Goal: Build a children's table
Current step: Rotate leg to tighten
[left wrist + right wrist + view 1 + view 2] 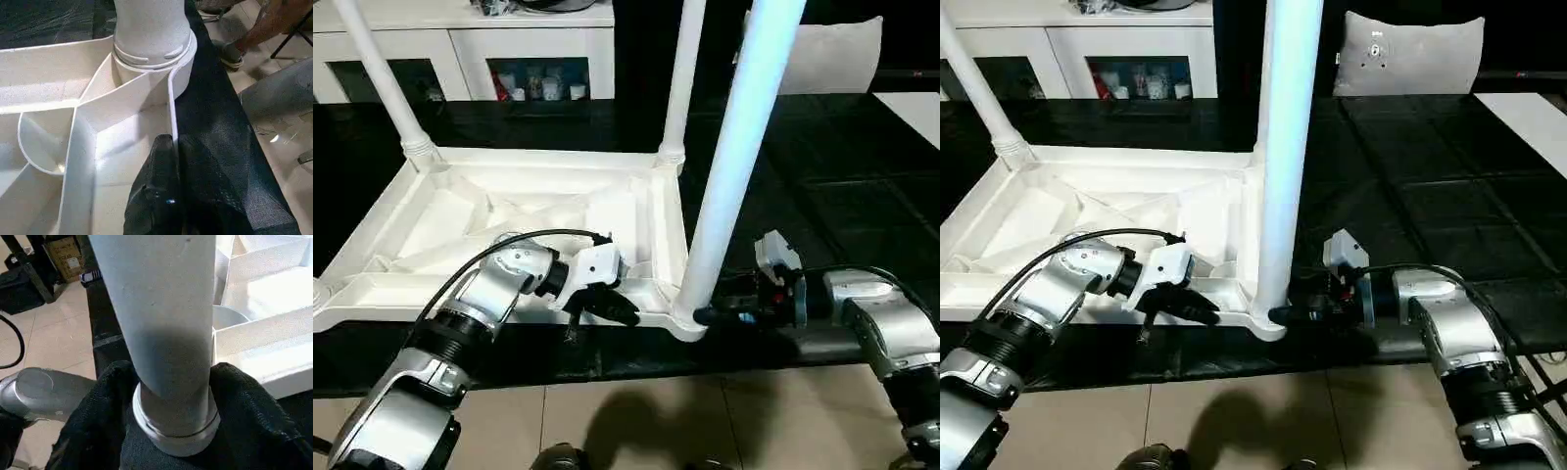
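My right gripper [705, 315] reaches in from the right at the near right corner of the upturned table top [460, 211], and my two black fingers [98, 416] sit on either side of the base of the nearest leg [734, 157] — in my right wrist view they wrap the collar where the leg meets its round socket [683, 318], clasping the leg. That leg stands upright in the socket and rises out of the top of the picture.

Just to the left, my left gripper [612, 305] lies along the near rim of the table top, fingers pinching the thin rim wall between them, near the same corner socket. A black cable loops over my left forearm.

The table top lies upside down on a black surface [822, 186], its ribbed underside facing up, with tan floor tiles [636, 421] below the near edge. Two more white legs stand in the far corners — one at the far left [382, 73], leaning, one at the far right [677, 83], upright.

Beyond the table sits a white cabinet [529, 59] with glass doors, and off to the right a pale cushion [1410, 54].
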